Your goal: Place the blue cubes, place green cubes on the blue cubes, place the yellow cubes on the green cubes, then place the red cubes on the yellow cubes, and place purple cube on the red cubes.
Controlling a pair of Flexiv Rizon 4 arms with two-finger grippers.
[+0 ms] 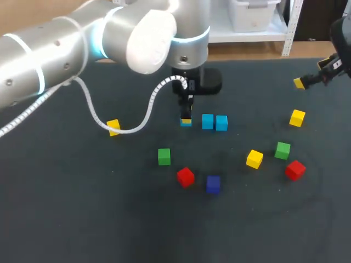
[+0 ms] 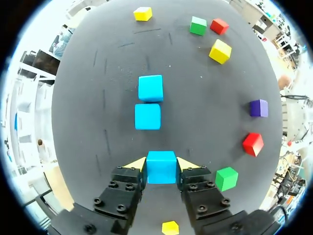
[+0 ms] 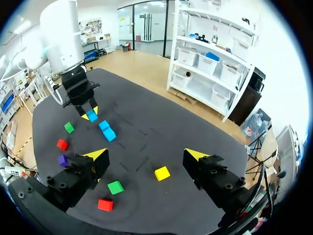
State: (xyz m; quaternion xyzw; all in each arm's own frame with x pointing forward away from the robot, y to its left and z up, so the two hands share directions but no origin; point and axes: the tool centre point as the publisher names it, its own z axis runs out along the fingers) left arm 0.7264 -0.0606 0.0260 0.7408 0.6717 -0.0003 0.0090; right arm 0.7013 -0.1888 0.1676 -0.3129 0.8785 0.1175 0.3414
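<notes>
1. Where the left arm (image 1: 66, 49) comes in over the table (image 1: 82, 230), the left gripper (image 2: 161, 164) is closed on a blue cube (image 2: 161, 170), with one yellow fingertip (image 2: 136, 164) pressed against each side face.
2. Whether the held cube rests on the table or is kept just above it cannot be told.
3. Ahead of the left gripper, two more blue cubes (image 2: 147, 116) (image 2: 150, 88) are seen in line with the held one. They lie just beside each other, and a small gap is left between the nearer one and the held cube.
4. The right gripper (image 3: 146, 155) is held over the table's far right corner, well apart from the blue row. Its jaws are spread wide and nothing is gripped between them.
5. On the right part of the table, two yellow cubes (image 1: 297, 118) (image 1: 254, 159), a green cube (image 1: 282, 150) and a red cube (image 1: 295, 170) are scattered, each apart from the others.
6. Nearer the middle, on the near side of the blue row, a second green cube (image 1: 164, 156), a second red cube (image 1: 185, 176) and the purple cube (image 1: 213, 184) are set in a loose line. The red and purple ones lie near each other.
7. A third yellow cube (image 1: 113, 127) is seen alone to the left, just beside the left arm's white coiled cable (image 1: 143, 118).
8. Every loose cube is seen lying singly on the table.
</notes>
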